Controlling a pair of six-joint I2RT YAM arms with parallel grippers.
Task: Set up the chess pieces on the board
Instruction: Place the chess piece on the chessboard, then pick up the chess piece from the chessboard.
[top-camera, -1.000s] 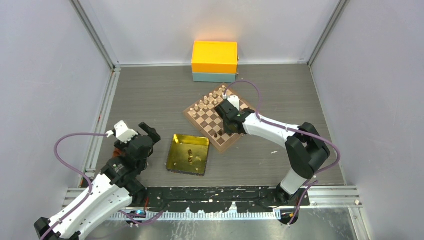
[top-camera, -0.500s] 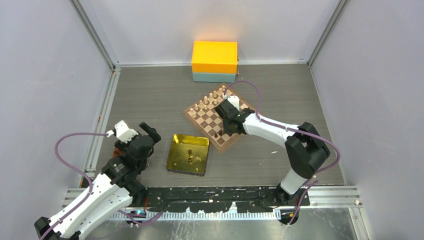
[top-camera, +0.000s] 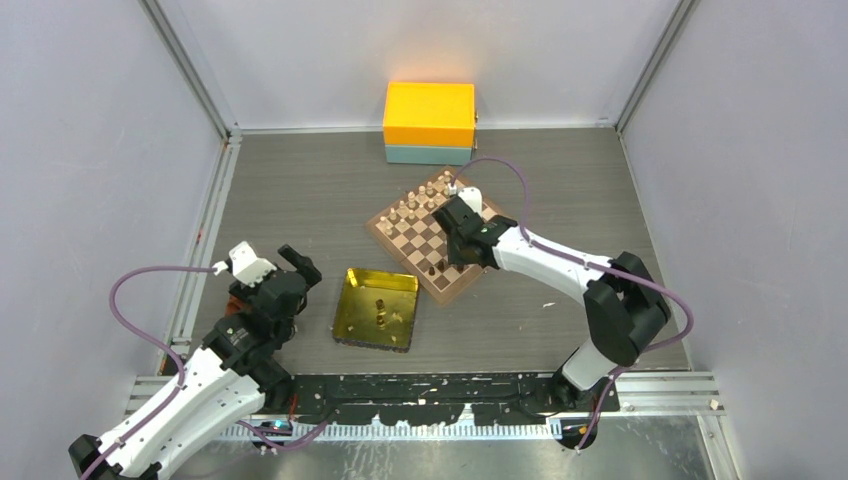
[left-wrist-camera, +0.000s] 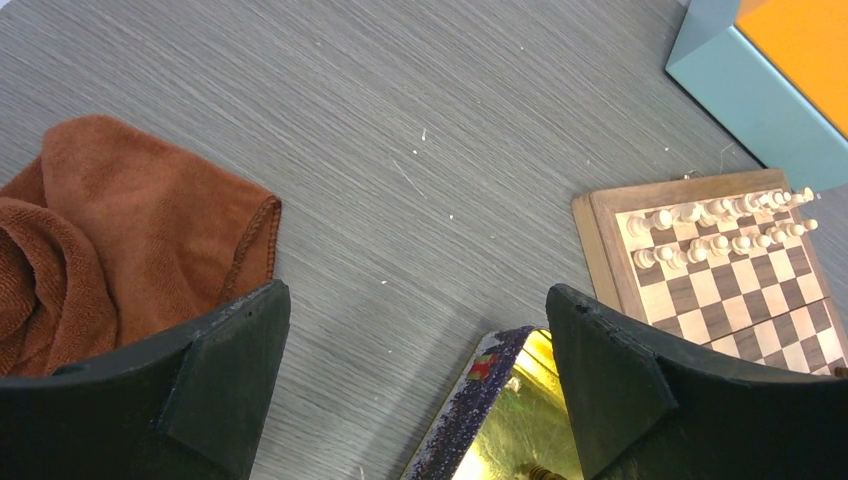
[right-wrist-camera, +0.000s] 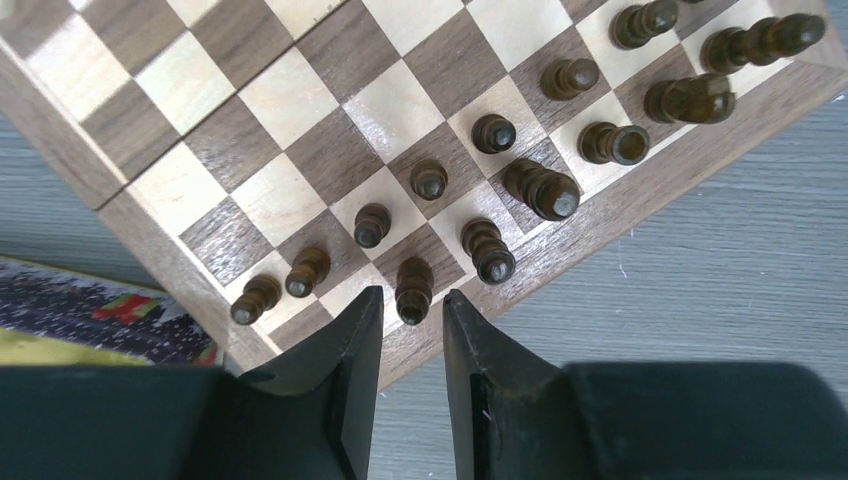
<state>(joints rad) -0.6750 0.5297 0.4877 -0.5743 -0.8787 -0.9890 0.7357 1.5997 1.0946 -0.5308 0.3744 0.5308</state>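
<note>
The board (top-camera: 381, 228) lies turned diamond-wise behind the table's middle. Dark-brown chess pieces (right-wrist-camera: 545, 190) stand in two rows along its near edge (right-wrist-camera: 300, 100). My right gripper (right-wrist-camera: 412, 300) hovers over that edge, open. One dark piece (right-wrist-camera: 413, 288) stands upright on a back-row square between the fingertips, with a thin gap on each side. From above, the right gripper (top-camera: 447, 260) shows over the board's near corner. Two more dark pieces (top-camera: 381, 305) lie in the gold tray (top-camera: 345, 322). My left gripper (left-wrist-camera: 415, 320) hangs wide open and empty, left of the tray (left-wrist-camera: 500, 385).
Pale beige chessmen (top-camera: 420, 200) fill the board's far rows. An orange box on a teal base (top-camera: 429, 125) stands against the back wall. A brown cloth (left-wrist-camera: 120, 220) lies bunched at the left, beside my left gripper. Grey walls close in both sides.
The right gripper's jaws have parted from the dark piece, which now stands free on its square. The right arm's elbow has shifted slightly right. The left arm has not moved.
</note>
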